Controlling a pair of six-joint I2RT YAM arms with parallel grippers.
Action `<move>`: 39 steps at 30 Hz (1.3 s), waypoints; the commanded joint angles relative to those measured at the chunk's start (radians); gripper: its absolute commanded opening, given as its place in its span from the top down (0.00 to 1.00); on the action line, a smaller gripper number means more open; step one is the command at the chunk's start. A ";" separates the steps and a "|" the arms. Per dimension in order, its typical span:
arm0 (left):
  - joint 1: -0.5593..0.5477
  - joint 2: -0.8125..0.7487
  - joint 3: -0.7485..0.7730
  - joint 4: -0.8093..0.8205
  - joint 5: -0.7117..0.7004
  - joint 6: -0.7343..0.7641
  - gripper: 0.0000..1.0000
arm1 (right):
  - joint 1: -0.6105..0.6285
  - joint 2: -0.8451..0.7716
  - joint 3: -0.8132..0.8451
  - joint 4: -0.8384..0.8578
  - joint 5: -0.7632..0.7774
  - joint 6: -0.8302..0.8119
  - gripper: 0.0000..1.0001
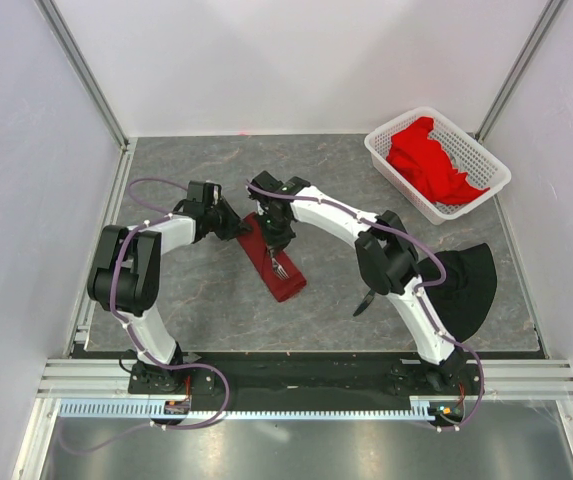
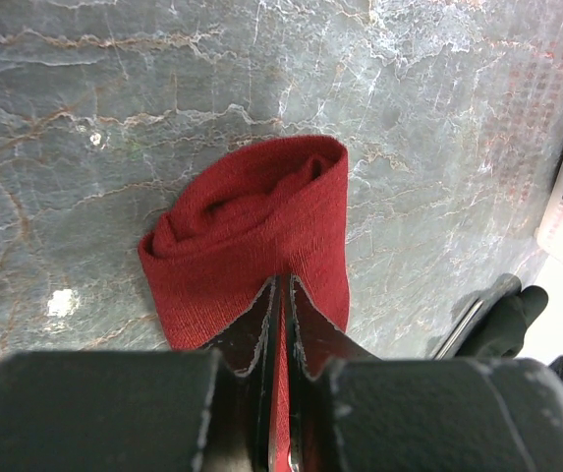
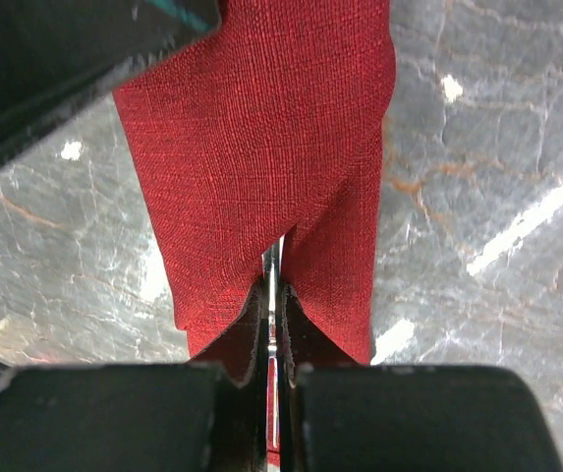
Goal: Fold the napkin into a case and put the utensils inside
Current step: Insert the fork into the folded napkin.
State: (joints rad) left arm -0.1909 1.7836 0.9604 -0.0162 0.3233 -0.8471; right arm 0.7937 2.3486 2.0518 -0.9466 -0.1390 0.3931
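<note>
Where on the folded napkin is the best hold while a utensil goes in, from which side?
Pinch the napkin at its far short end, coming low from the left as the left gripper does: the narrow strip offers a thin edge, clear of the right gripper holding the utensil.

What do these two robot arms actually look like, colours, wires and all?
The left arm and right arm have white shells with chunky black joints. A thin purple cable loops loosely along each. The left tool and right tool are matte black, each with two wedge-shaped fingers. No readable markings show.
</note>
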 commanded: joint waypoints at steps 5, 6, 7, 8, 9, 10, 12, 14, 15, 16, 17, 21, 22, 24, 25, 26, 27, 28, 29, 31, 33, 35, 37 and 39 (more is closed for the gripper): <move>0.004 -0.029 -0.003 0.012 0.016 0.033 0.91 | -0.004 0.064 0.128 -0.038 0.045 -0.074 0.98; 0.004 -0.033 -0.005 0.012 0.014 0.034 0.91 | -0.004 0.066 0.130 -0.040 0.062 -0.077 0.98; 0.004 -0.035 -0.006 0.013 0.013 0.037 0.91 | -0.004 0.064 0.131 -0.038 0.087 -0.079 0.98; 0.004 -0.039 -0.006 0.013 0.011 0.040 0.91 | -0.004 0.063 0.137 -0.038 0.096 -0.088 0.97; 0.005 -0.044 -0.006 0.012 0.008 0.040 0.91 | -0.004 0.063 0.139 -0.038 0.104 -0.095 0.97; 0.004 -0.046 -0.006 0.013 0.007 0.042 0.91 | -0.004 0.063 0.149 -0.040 0.119 -0.102 0.96; 0.004 -0.049 -0.005 0.012 0.008 0.042 0.91 | -0.004 0.063 0.160 -0.040 0.124 -0.125 0.96; 0.004 -0.055 -0.006 0.012 0.011 0.040 0.91 | -0.002 0.067 0.176 -0.043 0.108 -0.137 0.97; 0.004 -0.056 -0.006 0.012 0.007 0.040 0.91 | -0.004 0.069 0.179 -0.043 0.108 -0.143 0.96; 0.004 -0.064 -0.006 0.010 0.008 0.040 0.91 | -0.002 0.071 0.186 -0.043 0.107 -0.149 0.96; 0.004 -0.066 -0.003 0.010 0.007 0.042 0.91 | -0.001 0.072 0.188 -0.044 0.113 -0.155 0.95; 0.004 -0.076 -0.003 0.004 0.010 0.043 0.91 | 0.002 0.081 0.209 -0.052 0.162 -0.180 0.82; 0.005 -0.079 -0.002 0.002 0.011 0.043 0.91 | 0.002 0.083 0.217 -0.052 0.167 -0.181 0.79; 0.004 -0.090 -0.002 -0.002 0.013 0.045 0.91 | 0.002 0.083 0.231 -0.064 0.183 -0.181 0.73; 0.004 -0.095 -0.005 -0.005 0.011 0.048 0.91 | 0.002 0.080 0.241 -0.073 0.191 -0.174 0.67; 0.004 -0.105 -0.006 -0.014 0.011 0.048 0.91 | 0.001 0.066 0.243 -0.078 0.197 -0.169 0.63; 0.004 -0.111 -0.006 -0.018 0.013 0.049 0.91 | 0.002 0.055 0.243 -0.086 0.217 -0.162 0.60; 0.004 -0.119 -0.008 -0.021 0.014 0.049 0.91 | 0.002 0.040 0.237 -0.096 0.222 -0.146 0.55; 0.004 -0.137 -0.017 -0.022 0.023 0.048 0.91 | 0.002 -0.001 0.225 -0.100 0.233 -0.136 0.53; 0.002 -0.159 -0.028 -0.022 0.036 0.037 0.91 | 0.001 -0.055 0.150 -0.101 0.277 -0.102 0.49; -0.005 -0.197 -0.049 -0.022 0.059 0.029 0.91 | -0.013 -0.158 0.069 -0.100 0.318 -0.065 0.45; -0.025 -0.233 -0.072 -0.027 0.071 0.023 0.90 | -0.031 -0.272 -0.103 -0.081 0.383 0.005 0.39; -0.048 -0.289 -0.092 -0.031 0.079 0.020 0.88 | -0.069 -0.406 -0.315 -0.029 0.410 0.058 0.34; -0.097 -0.350 -0.117 -0.036 0.083 0.020 0.82 | -0.117 -0.501 -0.474 0.032 0.408 0.125 0.27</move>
State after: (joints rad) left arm -0.2222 1.5517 0.8772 -0.0475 0.3573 -0.8440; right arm 0.7620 2.0689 1.8091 -0.9649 0.1783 0.3676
